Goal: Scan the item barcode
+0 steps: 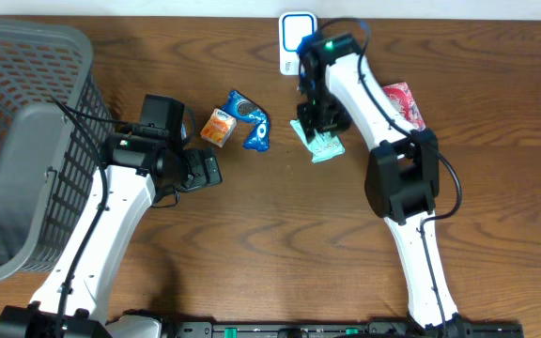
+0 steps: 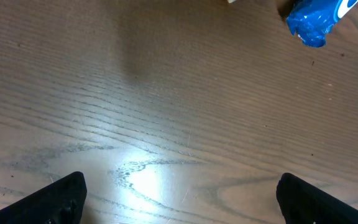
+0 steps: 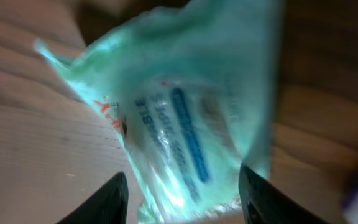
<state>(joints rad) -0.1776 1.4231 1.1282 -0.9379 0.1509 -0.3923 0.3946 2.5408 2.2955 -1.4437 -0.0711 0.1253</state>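
A pale green packet [image 1: 324, 145] with blue print lies on the table right of the middle. My right gripper [image 1: 312, 120] hangs just above it. In the right wrist view the packet [image 3: 185, 106] fills the frame, blurred, and its lower end lies between the two fingertips of the right gripper [image 3: 182, 199]. The jaws stand apart on either side of it, open. A white and blue scanner [image 1: 295, 39] stands at the back edge behind that arm. My left gripper [image 1: 210, 170] is wide open over bare wood [image 2: 179, 205], with nothing between its fingers.
A blue packet [image 1: 252, 122] and an orange packet [image 1: 219, 127] lie left of the green one; the blue packet [image 2: 316, 22] shows at the top right of the left wrist view. A red packet [image 1: 404, 101] lies at the right. A grey basket [image 1: 7, 141] fills the left side.
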